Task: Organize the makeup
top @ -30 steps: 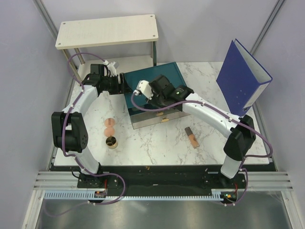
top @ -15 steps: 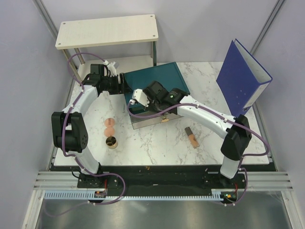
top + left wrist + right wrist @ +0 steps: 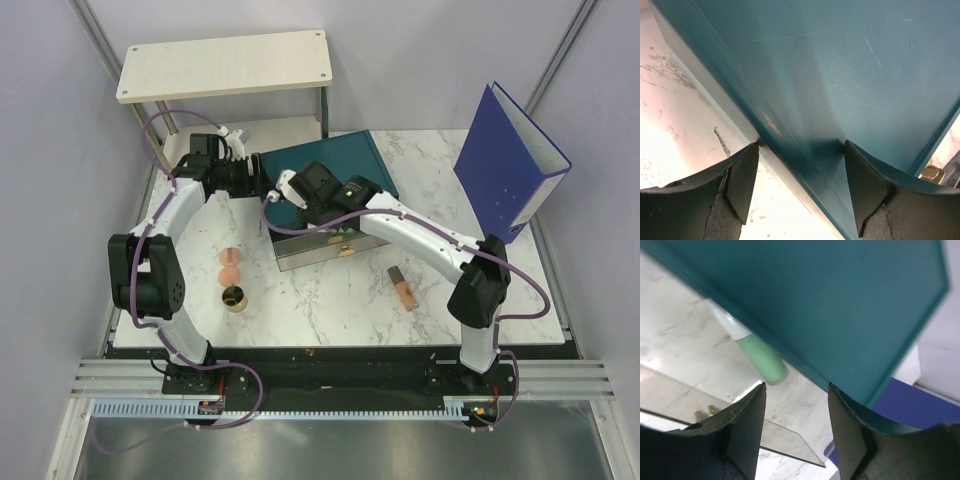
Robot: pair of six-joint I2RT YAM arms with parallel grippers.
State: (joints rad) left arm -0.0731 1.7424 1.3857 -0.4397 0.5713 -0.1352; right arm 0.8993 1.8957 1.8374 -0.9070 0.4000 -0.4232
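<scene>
With right gripper (image 3: 796, 390) released above the teal drawer box (image 3: 815, 290), looks onto the mint-green tube (image 3: 762, 360) just beyond it, under the box edge, perhaps inside the drawer. Braces the box corner with the spread left gripper (image 3: 800, 150), likely against sliding.

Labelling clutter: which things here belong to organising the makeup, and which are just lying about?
Job: two peach-pink round discs, gold-rimmed dark round pot, tan stick with dark cap, mint-green tube, probably teal drawer box.
Lying about: blue ring binder, pale wooden shelf.
</scene>
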